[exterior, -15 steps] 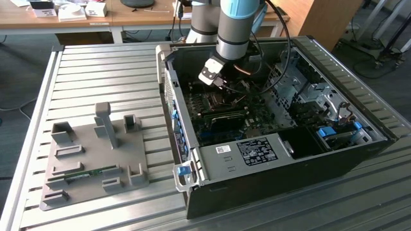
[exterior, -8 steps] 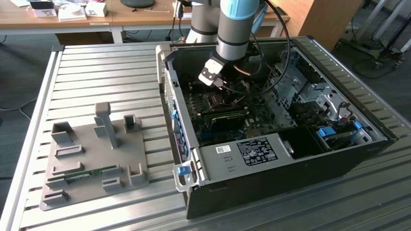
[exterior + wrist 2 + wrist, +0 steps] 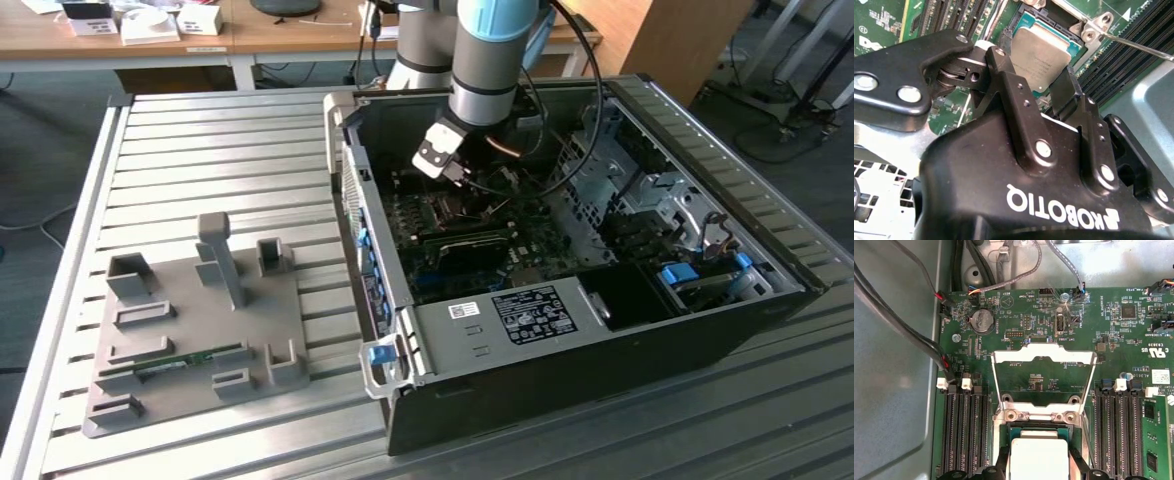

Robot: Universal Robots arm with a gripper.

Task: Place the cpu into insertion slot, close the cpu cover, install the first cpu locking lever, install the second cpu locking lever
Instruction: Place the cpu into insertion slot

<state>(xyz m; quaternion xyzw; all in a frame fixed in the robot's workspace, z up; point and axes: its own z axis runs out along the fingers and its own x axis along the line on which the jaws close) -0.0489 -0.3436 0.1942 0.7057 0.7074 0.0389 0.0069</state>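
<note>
The cpu [image 3: 1038,455], a pale greyish square chip, lies inside the insertion slot [image 3: 1040,433], whose teal and silvery rim frames it. My gripper [image 3: 1039,467] straddles it, one black fingertip [image 3: 1003,469] pressed against each of two opposite sides; the second wrist view shows the same hold on the cpu [image 3: 1040,50] by the gripper [image 3: 1030,69]. The cpu cover [image 3: 1044,355], a silvery window frame, stands flipped back off the slot on its hinge. A thin metal locking lever [image 3: 1134,45] sticks out beside the socket. In the exterior view the gripper [image 3: 461,180] hangs over the slot [image 3: 461,212] inside the black case.
Rows of long memory slots [image 3: 964,430] flank the socket on both sides. Black cables [image 3: 904,325] run along the case wall. Outside the case, a grey fixture plate [image 3: 200,330] holds a green memory stick [image 3: 174,362].
</note>
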